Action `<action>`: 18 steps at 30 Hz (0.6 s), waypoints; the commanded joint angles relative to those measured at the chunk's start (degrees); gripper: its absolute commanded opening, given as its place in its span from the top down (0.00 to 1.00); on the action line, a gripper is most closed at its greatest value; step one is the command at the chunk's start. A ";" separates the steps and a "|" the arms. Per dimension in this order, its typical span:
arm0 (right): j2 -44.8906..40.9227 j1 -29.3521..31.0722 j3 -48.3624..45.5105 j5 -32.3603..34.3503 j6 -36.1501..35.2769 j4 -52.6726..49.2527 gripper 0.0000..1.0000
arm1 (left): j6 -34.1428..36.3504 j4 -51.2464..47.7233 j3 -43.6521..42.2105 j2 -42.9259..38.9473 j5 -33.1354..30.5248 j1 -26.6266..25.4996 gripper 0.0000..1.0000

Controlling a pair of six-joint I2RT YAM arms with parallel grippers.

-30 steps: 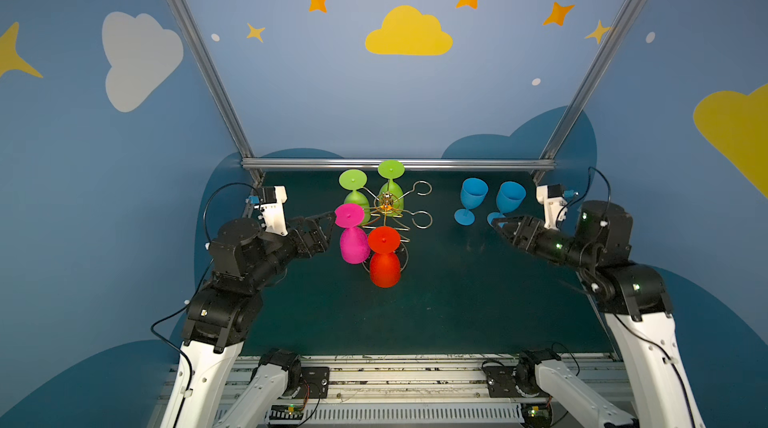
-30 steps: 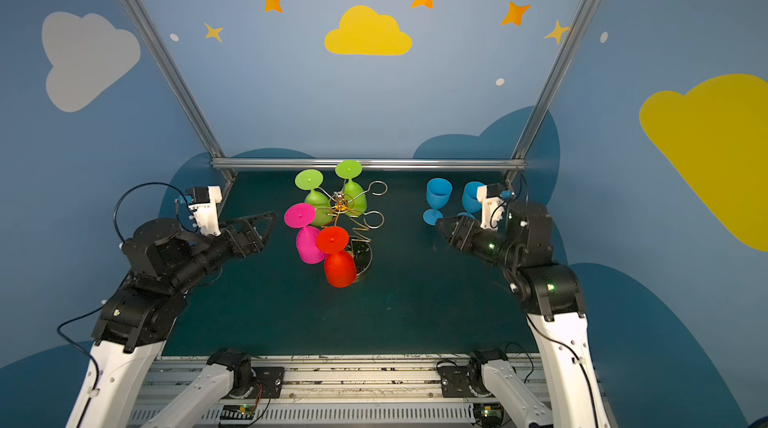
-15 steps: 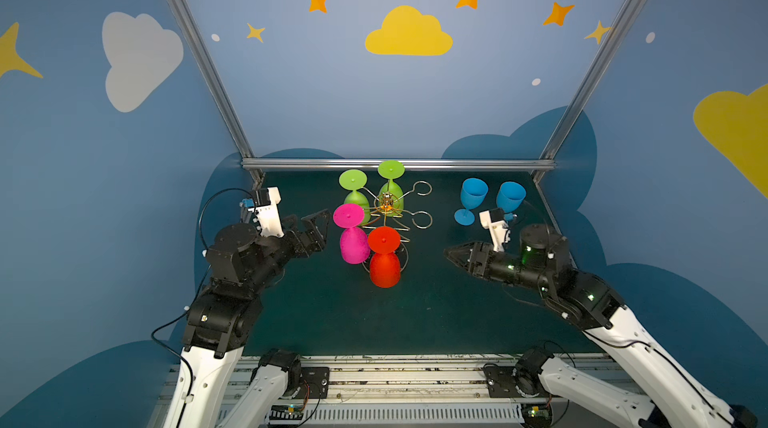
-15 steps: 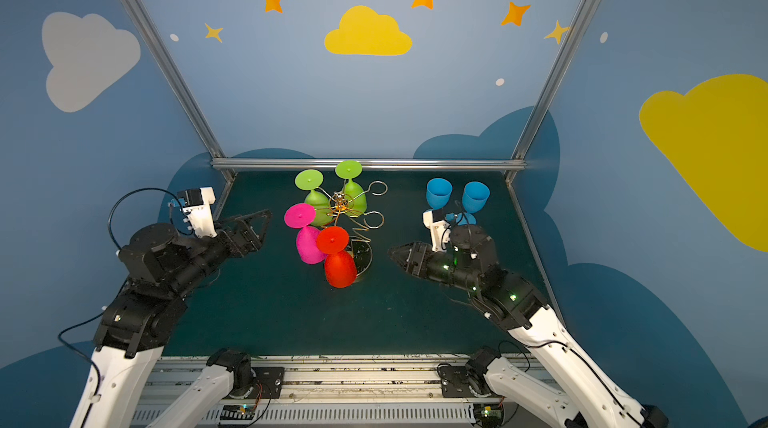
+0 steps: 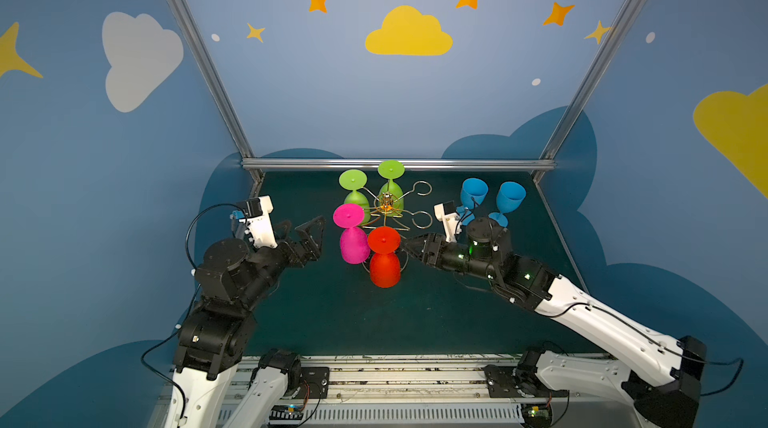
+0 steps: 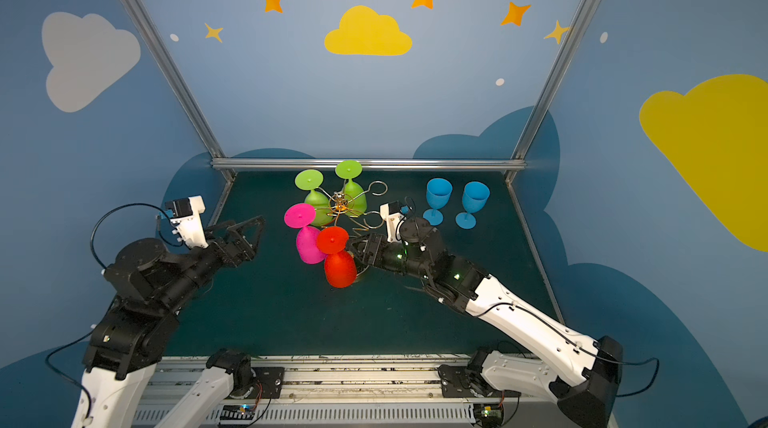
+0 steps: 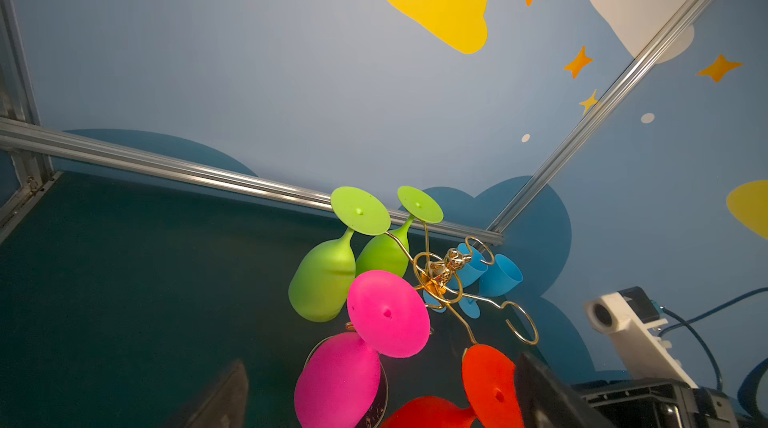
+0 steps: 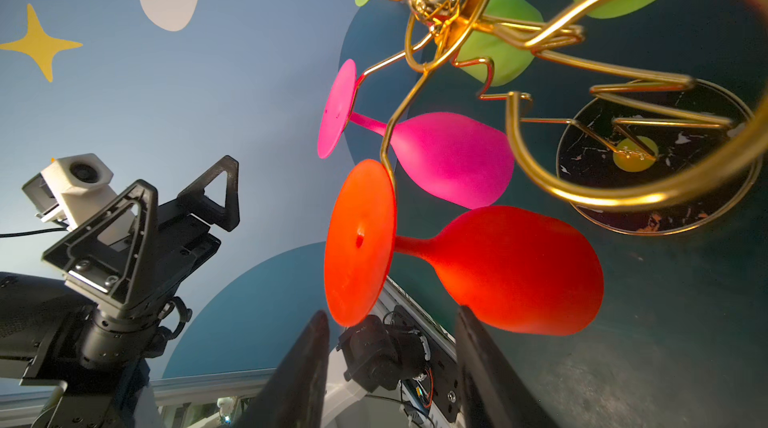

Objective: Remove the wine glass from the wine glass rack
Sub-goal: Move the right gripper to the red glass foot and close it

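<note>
Top views: on dark worktop point(image 5: 415, 313), wine glass rack point(image 5: 386, 206) w/ red wine glass point(image 5: 384, 264) hung upside down on front arm, pink glass point(image 5: 353, 243) & green glasses point(image 5: 355, 197) also hung; blue glasses point(image 5: 473, 193) upright at right, off rack. L pincer point(image 5: 305, 230) wide open, empty, left of pink glass. R pincer point(image 6: 354, 245) just beside red glass.
L wrist: rack point(image 7: 440, 276) ahead, fingers point(image 7: 540, 392) far apart, nothing between.
R wrist: approx half open, empty; fingers point(image 8: 299, 372) just short of red wine glass point(image 8: 519, 268) stem.

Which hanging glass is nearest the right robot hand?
The red glass, frontmost on the rack. The right gripper, jaws apart, is beside it; the pink glass and green glasses hang farther off.
</note>
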 commanded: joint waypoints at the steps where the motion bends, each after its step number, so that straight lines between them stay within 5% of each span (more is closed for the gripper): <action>1: 0.94 0.67 2.88 1.24 1.01 4.13 0.51 | 1.43 -0.95 -0.24 -0.80 -0.51 0.26 0.02; 18: 6.94 1.14 5.40 1.17 3.25 5.21 0.57 | 3.78 -1.65 -0.49 -1.82 -0.69 0.22 0.02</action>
